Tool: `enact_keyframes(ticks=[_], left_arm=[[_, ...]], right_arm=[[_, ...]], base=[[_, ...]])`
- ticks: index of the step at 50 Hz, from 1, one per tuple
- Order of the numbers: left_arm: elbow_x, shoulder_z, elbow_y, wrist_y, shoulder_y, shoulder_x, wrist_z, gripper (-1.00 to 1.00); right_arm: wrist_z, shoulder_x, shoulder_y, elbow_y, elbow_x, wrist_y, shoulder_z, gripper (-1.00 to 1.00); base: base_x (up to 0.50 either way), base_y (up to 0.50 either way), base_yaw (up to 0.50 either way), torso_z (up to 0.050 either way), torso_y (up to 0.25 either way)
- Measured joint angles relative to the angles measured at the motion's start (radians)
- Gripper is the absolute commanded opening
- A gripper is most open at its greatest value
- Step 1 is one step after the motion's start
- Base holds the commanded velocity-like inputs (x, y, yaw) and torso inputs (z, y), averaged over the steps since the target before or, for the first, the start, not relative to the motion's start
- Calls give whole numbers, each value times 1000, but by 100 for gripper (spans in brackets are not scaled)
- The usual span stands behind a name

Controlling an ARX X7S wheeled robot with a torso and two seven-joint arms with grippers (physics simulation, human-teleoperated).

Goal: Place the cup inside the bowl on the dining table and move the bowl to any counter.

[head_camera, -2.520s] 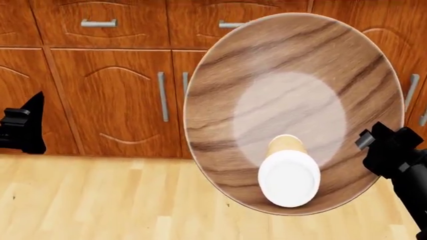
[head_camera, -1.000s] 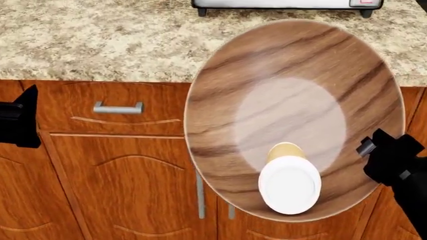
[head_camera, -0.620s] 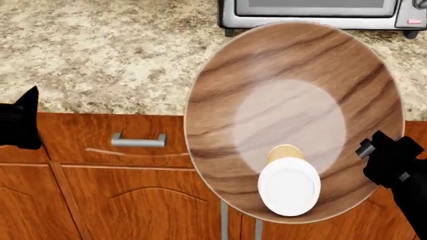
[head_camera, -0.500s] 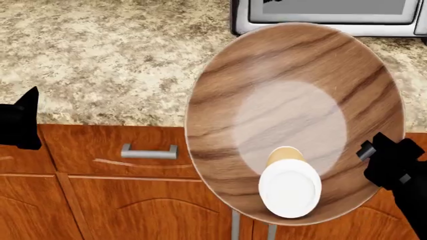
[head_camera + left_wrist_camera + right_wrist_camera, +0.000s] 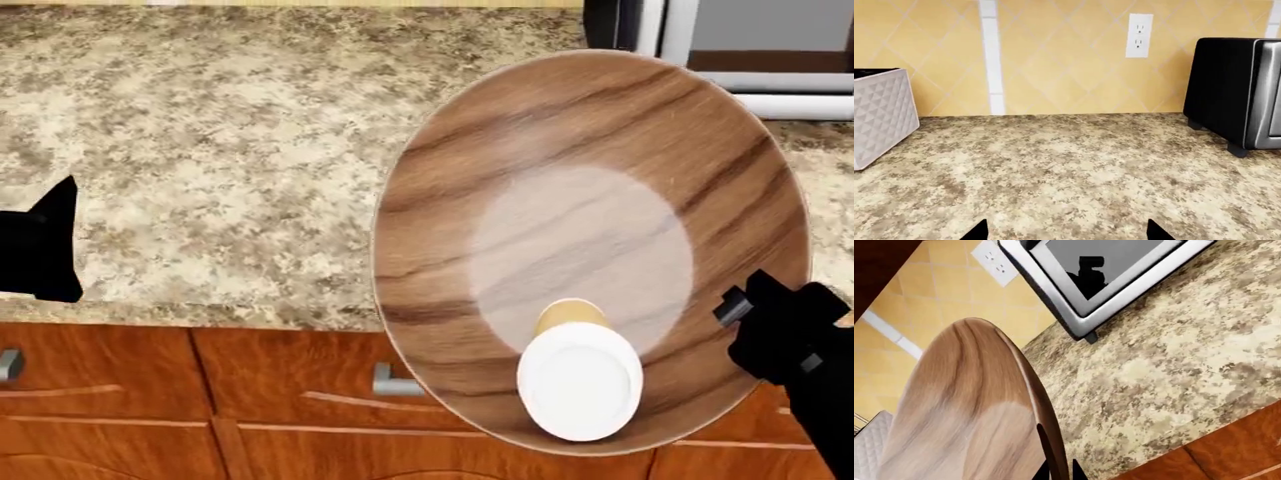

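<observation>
The large wooden bowl (image 5: pixel 574 150) hangs tilted in the air over the front edge of the granite counter (image 5: pixel 200 150). The tan cup (image 5: pixel 578 375) with its white lid lies inside it, low against the near wall. My right gripper (image 5: pixel 747 305) is shut on the bowl's right rim; in the right wrist view the two fingertips (image 5: pixel 1059 471) pinch the rim of the bowl (image 5: pixel 967 410). My left gripper (image 5: pixel 40 245) hovers at the left by the counter's edge. It is open (image 5: pixel 1067 232) above the counter (image 5: pixel 1067 165) with nothing between its tips. The dining table is out of view.
A steel toaster oven (image 5: pixel 747 50) stands at the back right of the counter, also in the wrist views (image 5: pixel 1241 90) (image 5: pixel 1107 275). A white textured box (image 5: pixel 881 115) sits at the left by the yellow tiled wall (image 5: pixel 1054 60). Wooden drawers (image 5: pixel 200 400) lie below.
The view has climbed from the floor and cabinet doors up to the countertop, which now fills the upper frame. The bowl, cup and both grippers keep their places in the view.
</observation>
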Motion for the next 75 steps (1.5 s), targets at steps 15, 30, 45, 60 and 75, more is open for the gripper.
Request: enact_keyframes(ticks=[15,30,45,60,75], left_arm=[[-2,1,2,0,0,-2,-4,100],[-3,2,1,5,5,-5,1,100],[-5,8,2,7,8,-3,1,100],[-2,15,3,16,19,7,-4,100],[-7,14,4,18,24,7,-7,100]], right_arm=[[-1,-4,-4,-1,4,-7,-4,-100],[-3,-10,-8,0,3,-15,-4,-100],[30,-34,26,48,6,-20,-19,-100],[5,-77,152,203,-47,-9,-120,-100],[-50,-112,217,335,-97,-2,-200,-100]], base=[[316,463,0,0,1],[468,78,0,0,1],[9,0,0,0,1],[0,0,0,0,1],[0,0,0,1,1]])
